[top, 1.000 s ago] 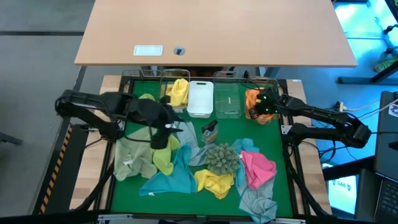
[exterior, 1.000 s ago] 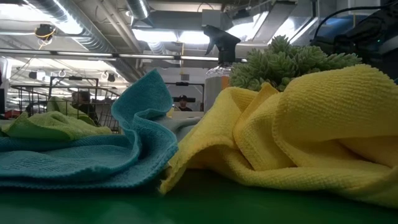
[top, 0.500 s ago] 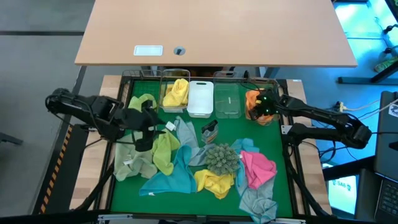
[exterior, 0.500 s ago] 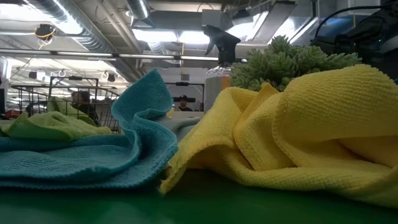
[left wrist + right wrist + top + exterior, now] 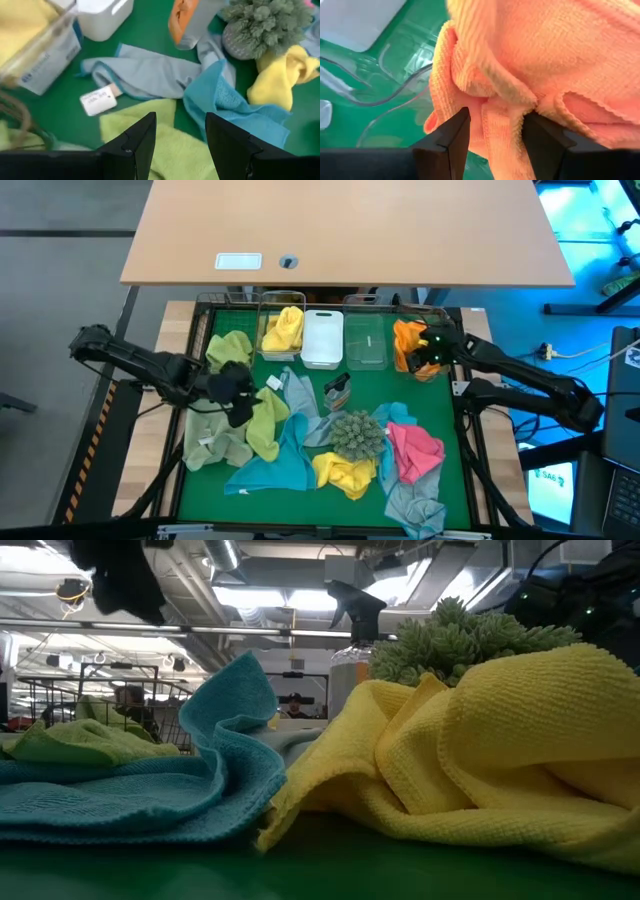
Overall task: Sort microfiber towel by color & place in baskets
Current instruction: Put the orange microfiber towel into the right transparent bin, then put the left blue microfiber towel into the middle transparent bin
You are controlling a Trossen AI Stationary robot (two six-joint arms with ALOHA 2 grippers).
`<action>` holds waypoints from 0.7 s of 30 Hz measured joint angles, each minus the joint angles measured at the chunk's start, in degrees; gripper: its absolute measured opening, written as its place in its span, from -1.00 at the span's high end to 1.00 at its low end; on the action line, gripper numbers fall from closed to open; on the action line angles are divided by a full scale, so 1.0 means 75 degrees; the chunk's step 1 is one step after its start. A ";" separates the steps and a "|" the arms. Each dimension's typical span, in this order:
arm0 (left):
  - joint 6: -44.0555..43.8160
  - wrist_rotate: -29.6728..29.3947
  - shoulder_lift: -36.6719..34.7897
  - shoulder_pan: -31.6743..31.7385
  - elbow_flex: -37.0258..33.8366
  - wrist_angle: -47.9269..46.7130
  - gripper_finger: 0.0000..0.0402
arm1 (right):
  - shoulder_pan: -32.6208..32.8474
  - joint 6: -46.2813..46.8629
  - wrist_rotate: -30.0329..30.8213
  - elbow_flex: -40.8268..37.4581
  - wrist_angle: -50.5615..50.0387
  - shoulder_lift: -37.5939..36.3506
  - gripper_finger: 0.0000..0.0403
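Note:
Five baskets stand in a row at the table's far edge. One holds a lime towel, one a yellow towel. Then come the white basket and a clear basket with nothing in it. The far-right basket holds an orange towel. My right gripper is open at the orange towel. My left gripper hangs open well above a lime towel in the heap on the green mat, touching nothing. My right gripper has its open fingers on either side of a fold of the orange towel, slanting down from the table's right. The fold lies in the gap between them. Whether the fingers touch it, I cannot tell.
The heap on the mat holds a grey-blue towel, a teal towel, a yellow towel, a pink towel and a grey towel. A spiky ball and a spray bottle stand among them.
My left gripper has drawn back from the baskets toward the table's left edge and has sunk toward the lime towel in the heap, rolling as it went; it now shows at the top left of the low view. The towels lie as before.

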 joint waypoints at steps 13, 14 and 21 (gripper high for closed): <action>-0.0072 0.0191 0.0042 0.0003 -0.0964 0.2357 0.19 | -0.0006 0.0019 0.0061 0.0012 -0.0019 -0.1440 0.15; -0.0074 0.0190 0.0045 0.0003 -0.0988 0.2371 0.19 | -0.0006 0.0020 0.0061 0.0012 -0.0019 -0.1530 0.15; -0.0068 0.0188 0.0111 0.0001 -0.1263 0.2952 0.19 | -0.0006 0.0029 0.0067 0.0012 -0.0017 -0.2094 0.15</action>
